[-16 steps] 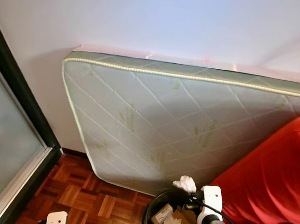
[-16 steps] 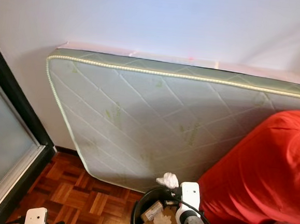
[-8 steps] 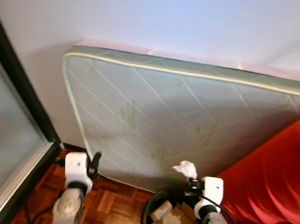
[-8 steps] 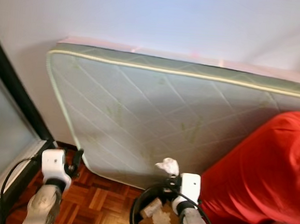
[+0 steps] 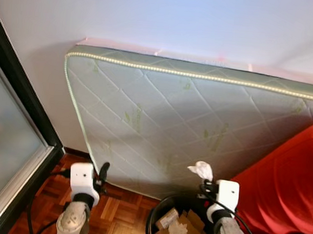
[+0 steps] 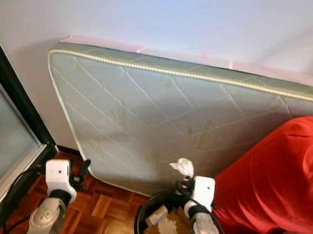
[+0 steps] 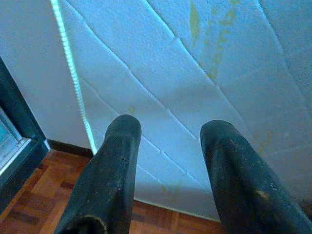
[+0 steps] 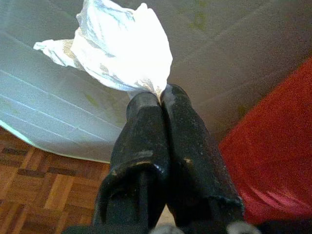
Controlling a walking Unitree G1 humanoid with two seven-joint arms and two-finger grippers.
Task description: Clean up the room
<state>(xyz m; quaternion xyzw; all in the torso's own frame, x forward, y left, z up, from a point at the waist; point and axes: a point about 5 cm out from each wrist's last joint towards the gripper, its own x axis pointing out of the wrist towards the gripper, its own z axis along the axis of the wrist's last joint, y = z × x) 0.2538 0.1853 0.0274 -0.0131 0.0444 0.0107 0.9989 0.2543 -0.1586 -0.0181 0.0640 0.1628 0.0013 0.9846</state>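
White tissue wad [image 8: 114, 58] pinched tight in right gripper [image 8: 160, 100], over black bin [image 5: 159, 217]. Lower a bit, centre on the opening, then release. Left gripper [image 7: 168, 131] spread, empty.

A wooden parquet floor [image 5: 117, 218] carries a black bin [image 5: 162, 214] and a leaning mattress [image 5: 183, 119].

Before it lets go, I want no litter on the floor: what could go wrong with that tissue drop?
The right gripper pinches the crumpled tissue only by a thin tail, so it may slip early. It hangs near the back rim of the black bin, close to the mattress, so it could fall behind the bin. Light paper may also drift onto the parquet floor.
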